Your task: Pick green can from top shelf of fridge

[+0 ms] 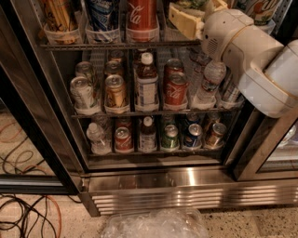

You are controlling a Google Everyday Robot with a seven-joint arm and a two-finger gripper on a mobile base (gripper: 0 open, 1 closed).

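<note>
The fridge (186, 183) stands open in front of me, its top shelf (93, 45) running along the upper edge of the view with tall cans in clear cup holders. My gripper (193, 15) reaches into the right part of that shelf on its white arm (251, 60). Only a sliver of the pale green, dark-patterned green can (194, 3) shows at the very top, right against the gripper; the rest of it is cut off by the frame edge.
A red cola can (142, 14), a blue can (102, 14) and a striped can (58, 14) stand left of the gripper, a white logo can (258, 9) to its right. Lower racks hold short cans and bottles. Cables (28, 214) and crumpled plastic (153, 223) lie on the floor.
</note>
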